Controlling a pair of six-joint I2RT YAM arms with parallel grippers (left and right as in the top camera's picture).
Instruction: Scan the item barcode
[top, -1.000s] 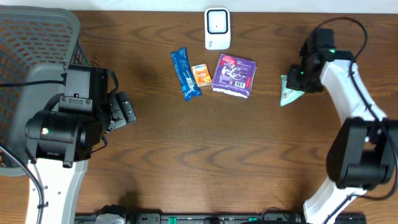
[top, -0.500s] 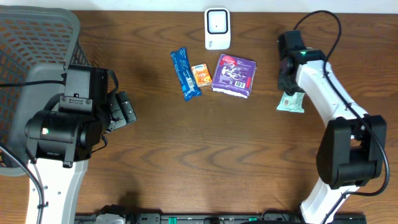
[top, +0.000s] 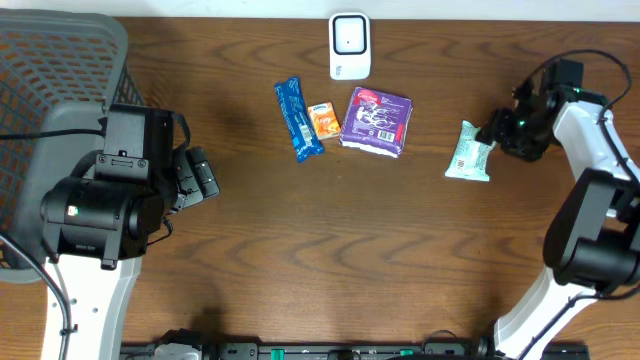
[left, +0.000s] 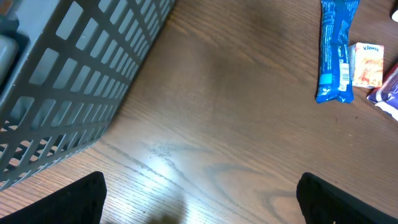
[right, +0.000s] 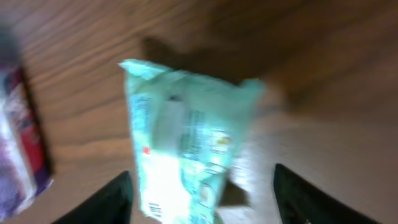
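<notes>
- Seen from above, a dark wooden table (top: 330, 260) has a white scanner (top: 349, 45) at the middle of its far edge
- Just in front of the scanner lie three goods in a row: a blue packet (top: 298, 120), a small orange pack (top: 322, 120) touching it, and a purple pack (top: 378, 120)
- The thing in play looks to be the pale green packet (top: 470, 152), lying flat on the table to the right of the purple pack, apart from it and well off the scanner
- Your right gripper (top: 498, 138) sits just beside the green packet's right edge; its wrist camera, blurred, shows both fingers (right: 115, 199) spread wide with the packet on the wood ahead of them, not pinched
- Your left gripper (left: 202, 202) hangs over bare wood beside the grey basket (top: 50, 60), spread as wide as it goes and holding nothing
- The blur hides whether the barcode faces up
- As a judgement: the green packet is set down, so you are between grasps, and the scan cannot be confirmed
- Next you would likely pinch a packet across its narrow width, lift it, and turn its barcode toward the scanner face
</notes>
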